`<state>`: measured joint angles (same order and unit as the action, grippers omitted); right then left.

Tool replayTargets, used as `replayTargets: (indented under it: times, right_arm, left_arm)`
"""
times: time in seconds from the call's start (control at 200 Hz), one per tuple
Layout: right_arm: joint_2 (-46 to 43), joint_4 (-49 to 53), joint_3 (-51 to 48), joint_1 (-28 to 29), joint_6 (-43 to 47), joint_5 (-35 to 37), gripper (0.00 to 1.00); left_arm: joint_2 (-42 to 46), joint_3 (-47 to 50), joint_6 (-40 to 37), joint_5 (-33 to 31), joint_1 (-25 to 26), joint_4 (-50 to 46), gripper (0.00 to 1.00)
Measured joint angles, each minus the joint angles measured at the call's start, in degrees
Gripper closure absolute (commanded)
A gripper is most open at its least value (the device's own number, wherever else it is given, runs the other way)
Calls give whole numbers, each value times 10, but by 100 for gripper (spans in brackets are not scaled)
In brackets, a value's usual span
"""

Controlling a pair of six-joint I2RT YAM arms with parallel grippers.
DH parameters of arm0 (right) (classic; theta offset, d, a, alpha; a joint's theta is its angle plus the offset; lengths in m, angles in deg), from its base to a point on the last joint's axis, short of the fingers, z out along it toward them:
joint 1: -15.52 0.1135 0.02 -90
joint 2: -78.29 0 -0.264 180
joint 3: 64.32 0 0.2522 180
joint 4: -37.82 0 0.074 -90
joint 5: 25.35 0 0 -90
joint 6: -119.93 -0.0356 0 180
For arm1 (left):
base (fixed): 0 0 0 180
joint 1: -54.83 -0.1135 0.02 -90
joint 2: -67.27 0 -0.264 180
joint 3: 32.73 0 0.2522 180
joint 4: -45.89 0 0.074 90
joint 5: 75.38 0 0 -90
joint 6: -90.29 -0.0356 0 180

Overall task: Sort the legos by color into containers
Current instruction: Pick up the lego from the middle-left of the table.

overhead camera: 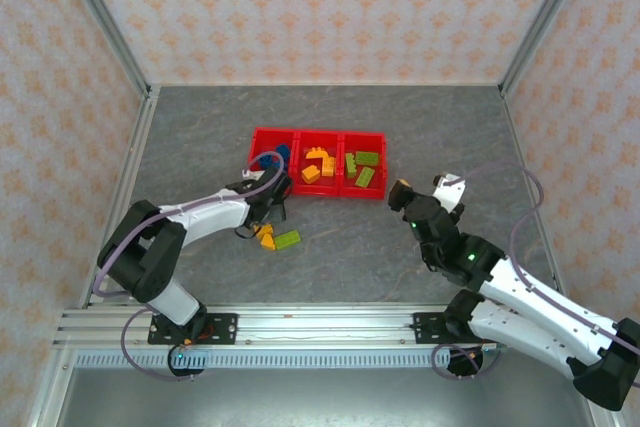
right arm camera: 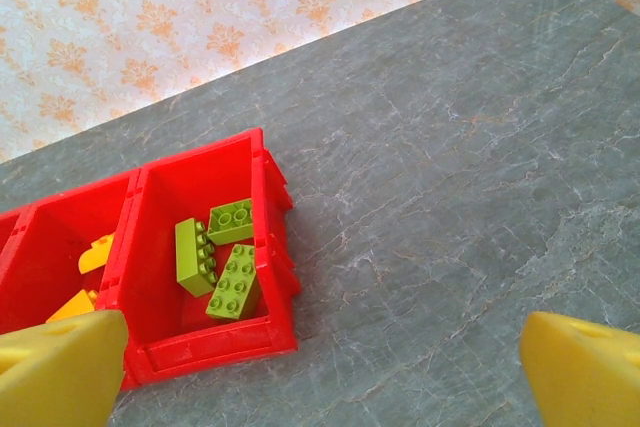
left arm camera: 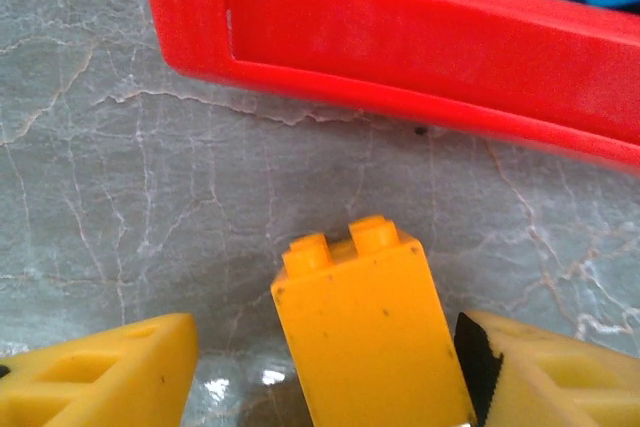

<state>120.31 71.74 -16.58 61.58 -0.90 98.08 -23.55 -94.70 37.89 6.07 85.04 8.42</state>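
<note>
Grey marbled tabletop inside floral-papered walls; left fingers straddle an orange brick ungripped, right fingers wide and empty

Three legos before the containers

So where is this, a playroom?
More likely a robot test booth: a left arm and right arm bolted to a metal rail, patterned wall panels boxing in a grey tabletop, and red bins of Lego bricks.
</note>
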Motion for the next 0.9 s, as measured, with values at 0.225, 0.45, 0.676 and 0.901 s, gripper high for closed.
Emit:
replayTargets:
  times: [0.225,0.45,0.676,0.901]
  right_arm:
    - [0,8,0,0,0,0,0]
    - [0,11,0,0,0,0,0]
    - [4,11,0,0,0,1,0]
    - [19,13,2,0,0,5,0]
  left_arm:
    - [-16,0,-6,10,-23,30,43]
    - [-16,0,-6,22,-37,56,52]
    - [-16,8,-11,26,-39,81,58]
    - [-11,39,-15,40,-44,117,66]
